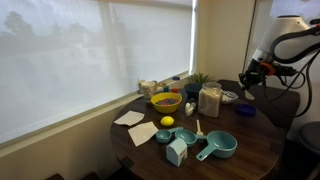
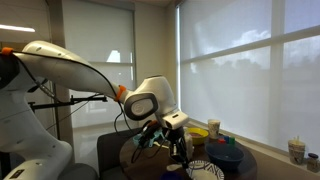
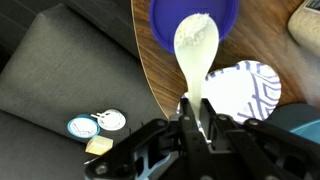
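My gripper (image 3: pixel 197 120) is shut on the handle of a white spoon (image 3: pixel 197 45). In the wrist view the spoon's head lies over a blue bowl (image 3: pixel 195 25) near the edge of the round wooden table (image 3: pixel 150 60). I cannot tell whether the spoon touches the bowl. A white plate with a blue pattern (image 3: pixel 245 90) sits just beside the bowl. In both exterior views the gripper (image 1: pixel 250 72) (image 2: pixel 160 135) hangs above the table's edge, over the blue bowl (image 1: pixel 246 110).
On the table stand a yellow bowl (image 1: pixel 166 101), a lemon (image 1: pixel 167 122), teal measuring cups (image 1: pixel 215 147), a jar (image 1: pixel 209 100), a small plant (image 1: pixel 200 80) and napkins (image 1: pixel 130 118). A grey seat (image 3: pixel 60 70) with small round discs (image 3: pixel 85 127) lies below the table's edge.
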Action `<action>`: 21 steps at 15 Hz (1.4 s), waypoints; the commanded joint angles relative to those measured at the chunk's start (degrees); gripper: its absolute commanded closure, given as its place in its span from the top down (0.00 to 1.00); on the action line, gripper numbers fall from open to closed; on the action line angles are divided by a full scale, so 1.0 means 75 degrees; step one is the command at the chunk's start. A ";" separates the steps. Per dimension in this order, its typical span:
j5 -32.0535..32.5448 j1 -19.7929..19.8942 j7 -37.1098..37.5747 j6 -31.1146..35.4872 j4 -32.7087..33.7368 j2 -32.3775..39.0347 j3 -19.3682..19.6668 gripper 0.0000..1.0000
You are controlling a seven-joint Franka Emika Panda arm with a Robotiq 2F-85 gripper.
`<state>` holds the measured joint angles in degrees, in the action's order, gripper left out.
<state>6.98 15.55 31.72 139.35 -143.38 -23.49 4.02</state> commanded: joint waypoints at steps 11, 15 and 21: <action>-0.0146 0.0498 -0.0003 0.3746 -0.1770 -0.0413 -0.0633 0.03; -0.0523 0.0547 -0.0121 0.4415 -0.2194 -0.0645 -0.0771 0.03; -0.0622 0.0884 -0.0379 0.4399 -0.1835 -0.0611 -0.1161 0.03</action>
<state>3.51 19.46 30.77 171.70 -157.14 -26.67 -2.17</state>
